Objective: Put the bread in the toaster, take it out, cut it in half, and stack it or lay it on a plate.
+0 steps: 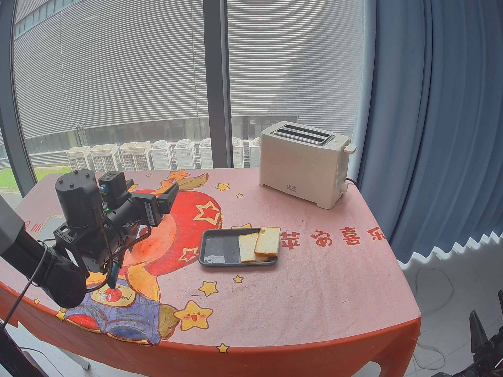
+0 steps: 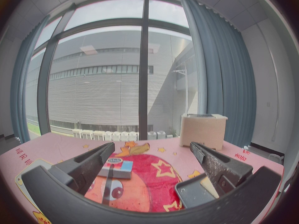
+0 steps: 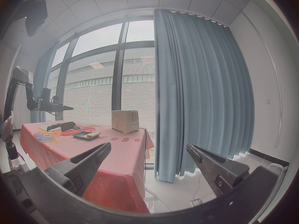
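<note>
Two pale bread slices lie overlapping at the right end of a dark tray in the middle of the table. The cream toaster stands at the back right with empty slots. My left gripper hovers over the table's left side, well left of the tray, open and empty. In the left wrist view its open gripper faces the toaster, with the tray and bread beside one finger. My right gripper is open and empty, low and off the table's right side.
A knife-like tool with a blue and grey part lies on the cartoon tablecloth below the left gripper. A white board lies at the table's left edge. Window glass stands behind the table, and a blue curtain hangs to its right.
</note>
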